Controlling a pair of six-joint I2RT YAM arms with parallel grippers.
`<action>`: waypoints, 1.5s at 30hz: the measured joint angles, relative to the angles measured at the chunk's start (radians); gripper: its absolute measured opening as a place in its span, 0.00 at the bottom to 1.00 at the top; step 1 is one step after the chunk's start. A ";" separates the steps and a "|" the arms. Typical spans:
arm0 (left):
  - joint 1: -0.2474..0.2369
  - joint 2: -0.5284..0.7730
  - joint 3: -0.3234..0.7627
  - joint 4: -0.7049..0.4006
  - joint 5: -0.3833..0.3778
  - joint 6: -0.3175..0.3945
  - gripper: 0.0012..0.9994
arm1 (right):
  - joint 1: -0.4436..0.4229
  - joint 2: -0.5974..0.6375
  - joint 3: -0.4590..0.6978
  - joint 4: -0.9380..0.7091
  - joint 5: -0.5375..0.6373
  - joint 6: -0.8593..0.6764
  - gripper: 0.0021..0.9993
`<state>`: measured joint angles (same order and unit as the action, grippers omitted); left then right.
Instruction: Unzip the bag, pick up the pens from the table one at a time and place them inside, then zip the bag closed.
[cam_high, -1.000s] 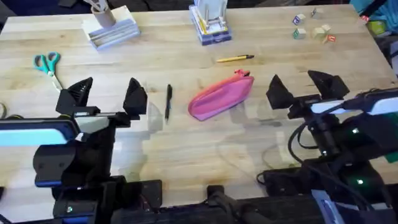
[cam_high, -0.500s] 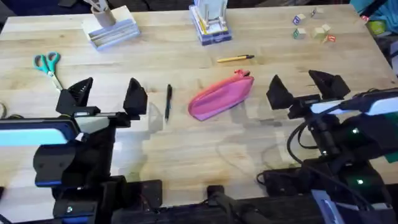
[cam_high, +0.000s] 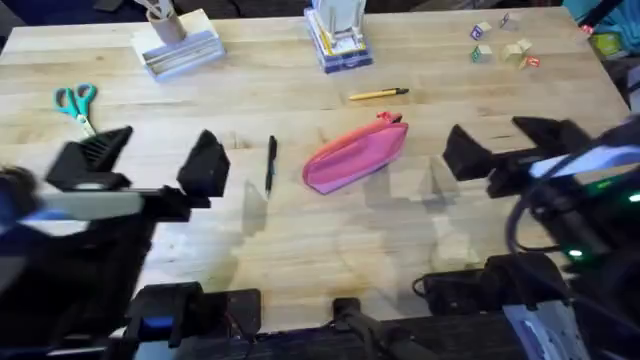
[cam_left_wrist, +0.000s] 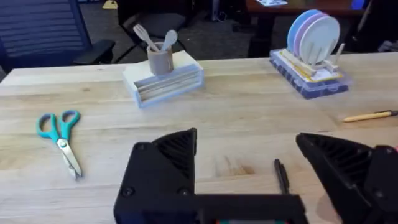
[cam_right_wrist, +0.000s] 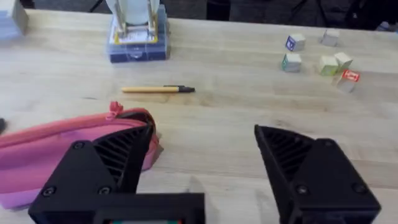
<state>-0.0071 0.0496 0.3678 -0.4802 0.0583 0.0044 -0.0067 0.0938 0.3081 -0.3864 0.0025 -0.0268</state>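
The pink bag (cam_high: 354, 156) lies slanted mid-table, zipped, its reddish pull tab (cam_high: 386, 119) at the far right end; the right wrist view has the bag (cam_right_wrist: 50, 149) too. A black pen (cam_high: 270, 163) rests left of it, seen as the black pen (cam_left_wrist: 282, 175) between the left fingers' view. A yellow-tan pen (cam_high: 377, 95) lies behind the bag, also the yellow-tan pen (cam_right_wrist: 157, 89). My left gripper (cam_high: 145, 160) hovers open left of the black pen. My right gripper (cam_high: 510, 143) hovers open right of the bag. Neither holds anything.
Teal scissors (cam_high: 77, 105) lie at the far left. A utensil holder on a tray (cam_high: 178, 42) and a plate rack (cam_high: 337, 35) stand along the back edge. Small letter blocks (cam_high: 503, 45) sit at the back right.
Both arms shifted: the left gripper moved higher and slightly left, blurring with motion; the right gripper moved a little to the right. The bag and pens stayed put.
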 joint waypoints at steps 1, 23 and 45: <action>0.000 0.024 0.039 -0.021 0.002 0.000 0.99 | 0.000 0.024 0.042 -0.028 0.000 0.000 1.00; 0.000 0.707 0.628 -0.358 0.168 0.000 0.99 | 0.000 0.563 0.529 -0.350 -0.073 0.000 1.00; 0.000 0.838 0.629 -0.526 0.717 0.747 0.99 | 0.000 0.561 0.530 -0.355 -0.075 0.000 1.00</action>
<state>-0.0071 0.8872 0.9966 -1.0066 0.7749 0.7517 -0.0067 0.6547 0.8379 -0.7418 -0.0723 -0.0265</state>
